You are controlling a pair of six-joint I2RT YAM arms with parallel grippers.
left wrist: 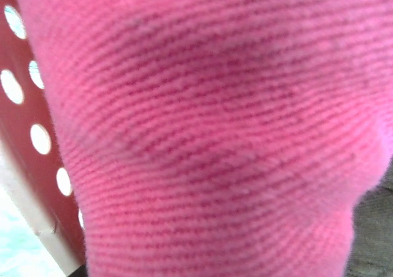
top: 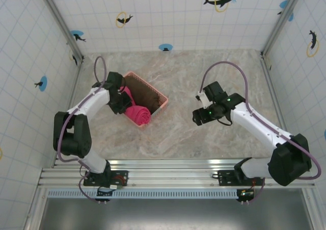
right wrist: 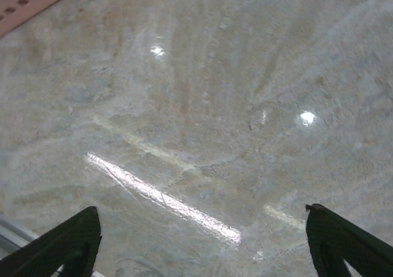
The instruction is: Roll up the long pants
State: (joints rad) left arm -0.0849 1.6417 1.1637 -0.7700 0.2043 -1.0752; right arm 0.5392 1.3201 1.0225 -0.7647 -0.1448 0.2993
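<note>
Left hand (top: 124,101) angled down, at long pants (top: 138,115)

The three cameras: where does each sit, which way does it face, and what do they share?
Top external: above and behind the arms, looking down at the table; both arms show, left gripper at the basket, right gripper over bare table.
Left wrist: on the left arm, close against the long pants, basket wall at left.
Right wrist: on the right arm, looking down at bare table; its fingers spread wide.
All three share the basket.
</note>
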